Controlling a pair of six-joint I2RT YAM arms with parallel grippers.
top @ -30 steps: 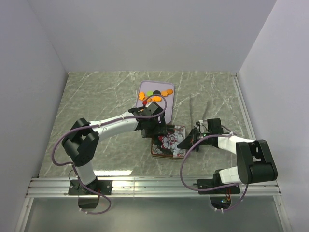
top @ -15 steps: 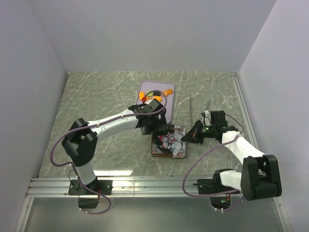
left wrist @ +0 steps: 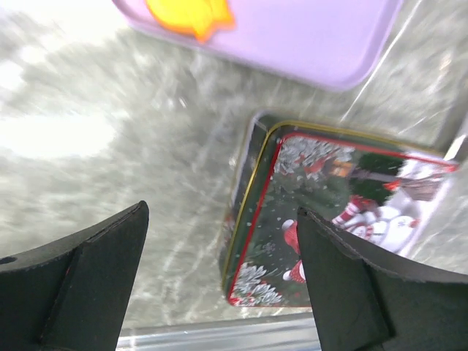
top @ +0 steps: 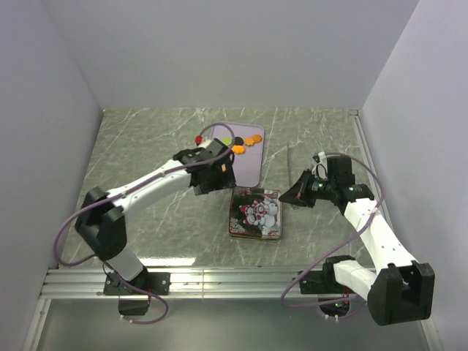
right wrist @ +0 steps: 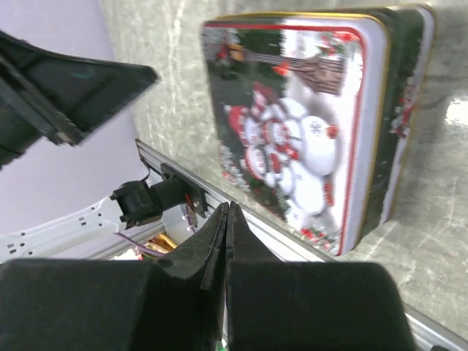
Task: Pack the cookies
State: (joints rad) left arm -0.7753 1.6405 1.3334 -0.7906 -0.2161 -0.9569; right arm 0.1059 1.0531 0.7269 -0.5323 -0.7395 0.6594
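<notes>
The cookies (top: 238, 144) lie at the far end of a lilac tray (top: 248, 167): orange, green and black. One orange fish-shaped cookie (left wrist: 189, 13) shows in the left wrist view. A closed Christmas tin (top: 255, 213) with snowmen on its lid lies in front of the tray. My left gripper (top: 210, 181) is open and empty, raised left of the tin (left wrist: 344, 212). My right gripper (top: 287, 199) is shut and empty, raised just right of the tin (right wrist: 307, 117).
The tray's near edge (left wrist: 292, 44) almost meets the tin's far edge. The metal rail (top: 234, 278) runs along the table's front edge. Grey walls close the table on the left, the back and the right.
My left gripper has lifted off the tin and drawn back to the left, hiding the leftmost cookies from above. My right gripper has risen and pulled away to the right of the tin.
</notes>
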